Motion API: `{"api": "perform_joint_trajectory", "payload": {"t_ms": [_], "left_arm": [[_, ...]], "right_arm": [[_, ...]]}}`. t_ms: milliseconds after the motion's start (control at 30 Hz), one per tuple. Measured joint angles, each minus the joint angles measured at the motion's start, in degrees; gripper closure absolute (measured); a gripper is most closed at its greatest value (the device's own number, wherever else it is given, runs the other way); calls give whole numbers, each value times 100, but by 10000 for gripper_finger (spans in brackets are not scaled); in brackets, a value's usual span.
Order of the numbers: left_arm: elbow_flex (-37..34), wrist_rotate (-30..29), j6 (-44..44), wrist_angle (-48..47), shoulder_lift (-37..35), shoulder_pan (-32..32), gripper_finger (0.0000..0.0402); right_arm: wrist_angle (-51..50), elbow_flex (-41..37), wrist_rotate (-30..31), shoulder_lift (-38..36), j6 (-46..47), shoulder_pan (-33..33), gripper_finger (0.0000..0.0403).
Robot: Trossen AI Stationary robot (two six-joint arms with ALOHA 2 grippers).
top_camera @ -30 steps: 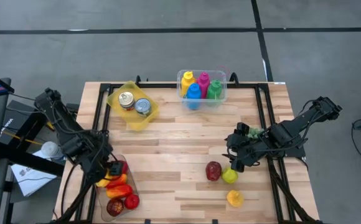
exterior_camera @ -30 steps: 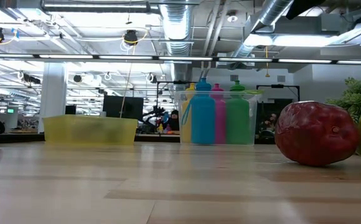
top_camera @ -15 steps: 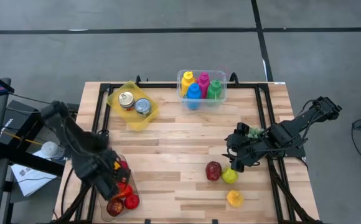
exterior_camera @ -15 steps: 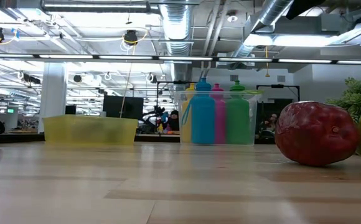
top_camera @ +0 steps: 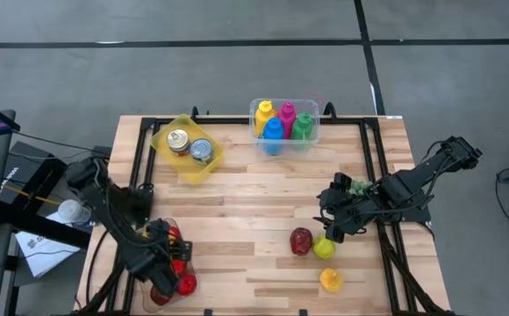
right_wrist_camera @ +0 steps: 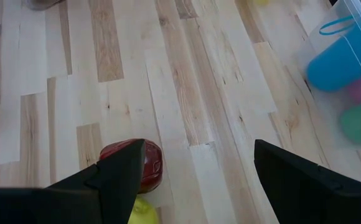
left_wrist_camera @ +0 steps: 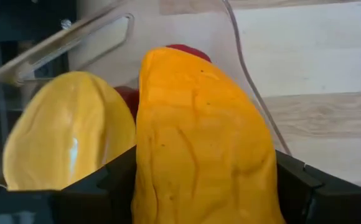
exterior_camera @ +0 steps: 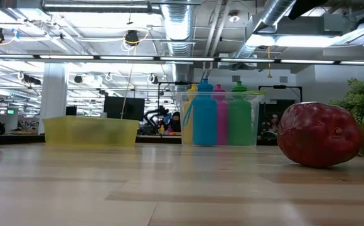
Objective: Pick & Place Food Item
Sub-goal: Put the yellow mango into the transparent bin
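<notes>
Left gripper (left_wrist_camera: 199, 186) part open at orange pepper-shaped food item (left_wrist_camera: 199, 143), over clear plastic bin (top_camera: 168, 235) at table's front-left. Your risk: closing on piled contents; item rolls over rim. Right gripper (right_wrist_camera: 196, 180) open, empty, above red apple (right_wrist_camera: 134, 163).

No text or label is legible anywhere (cans included).
</notes>
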Motion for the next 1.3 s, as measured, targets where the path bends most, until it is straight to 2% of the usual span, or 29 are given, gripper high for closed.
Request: {"api": "perform_joint_trajectory", "payload": {"t_ms": [500, 900, 1300], "left_arm": [[-66, 13, 299, -2, 15, 48, 162], [-297, 79, 327, 537, 13, 52, 162], [-302, -351, 345, 486, -510, 50, 162]], "right_arm": [[2, 0, -4, 0, 2, 0, 111], [2, 0, -15, 0, 0, 0, 111], [2, 0, -15, 0, -44, 2, 111]]}}
